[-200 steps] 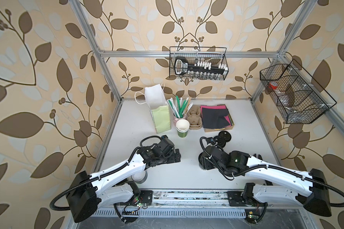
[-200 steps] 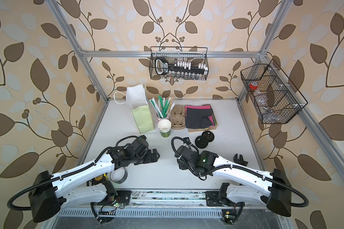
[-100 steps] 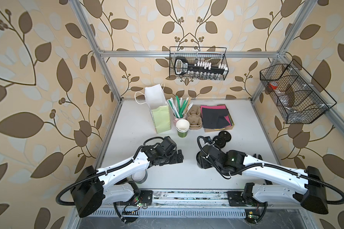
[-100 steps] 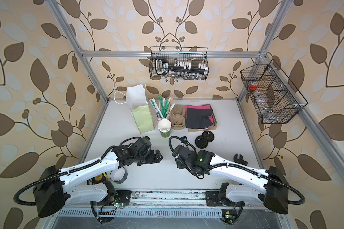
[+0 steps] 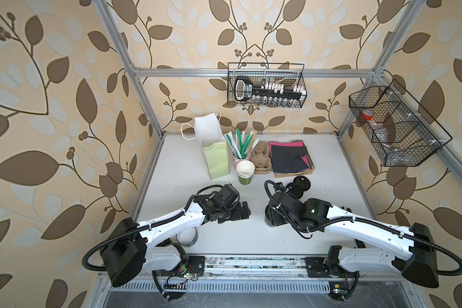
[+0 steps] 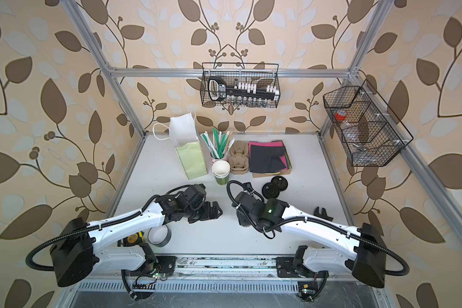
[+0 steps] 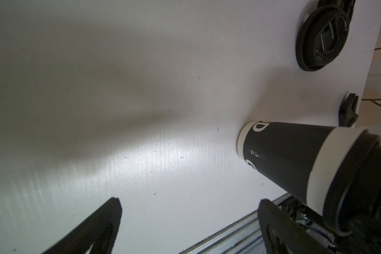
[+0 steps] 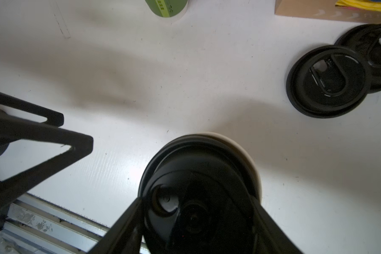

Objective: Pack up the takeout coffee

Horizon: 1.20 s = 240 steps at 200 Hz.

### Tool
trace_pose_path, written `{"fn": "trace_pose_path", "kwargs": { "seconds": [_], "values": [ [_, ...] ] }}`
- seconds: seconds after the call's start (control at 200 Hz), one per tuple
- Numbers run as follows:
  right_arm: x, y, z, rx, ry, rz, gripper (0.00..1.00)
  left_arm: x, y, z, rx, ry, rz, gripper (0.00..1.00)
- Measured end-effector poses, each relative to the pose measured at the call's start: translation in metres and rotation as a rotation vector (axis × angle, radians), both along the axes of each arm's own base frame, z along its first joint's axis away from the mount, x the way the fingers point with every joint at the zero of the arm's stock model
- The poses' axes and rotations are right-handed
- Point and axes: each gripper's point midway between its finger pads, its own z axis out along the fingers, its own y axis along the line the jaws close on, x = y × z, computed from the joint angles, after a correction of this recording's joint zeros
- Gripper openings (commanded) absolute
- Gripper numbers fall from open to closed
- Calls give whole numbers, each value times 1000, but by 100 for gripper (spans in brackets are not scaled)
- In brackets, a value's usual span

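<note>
Takeout coffee (image 7: pixel 295 154): right gripper (image 8: pixel 196 199) apparently clasps its lid (image 8: pixel 185 173); we should steady it with our wide-open left gripper (image 7: pixel 190 201).

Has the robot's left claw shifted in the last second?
Yes. The left gripper has slid slightly rightward, in front of the stack of green cups, toward the takeout coffee.
</note>
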Motion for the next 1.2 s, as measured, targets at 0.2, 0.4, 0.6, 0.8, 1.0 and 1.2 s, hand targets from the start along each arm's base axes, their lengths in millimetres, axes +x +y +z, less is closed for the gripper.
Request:
{"fn": "trace_pose_path", "kwargs": {
  "seconds": [0.2, 0.4, 0.6, 0.8, 1.0, 1.2],
  "values": [
    [-2, 2, 0, -23, 33, 19, 63, 0, 1, 0, -1, 3, 10, 99],
    [-2, 2, 2, -13, 32, 25, 63, 0, 1, 4, -8, -5, 10, 99],
    [-1, 0, 10, 12, 14, 20, 63, 0, 1, 4, -7, -5, 10, 99],
    [-1, -5, 6, 0, 13, 10, 63, 0, 3, 5, -5, -9, 13, 99],
    [1, -5, 1, 5, 3, 6, 63, 0, 5, 6, 2, -17, 20, 99],
    [2, -3, 1, 28, -9, -1, 63, 0, 6, 6, 6, -16, 21, 99]
  ]
}}
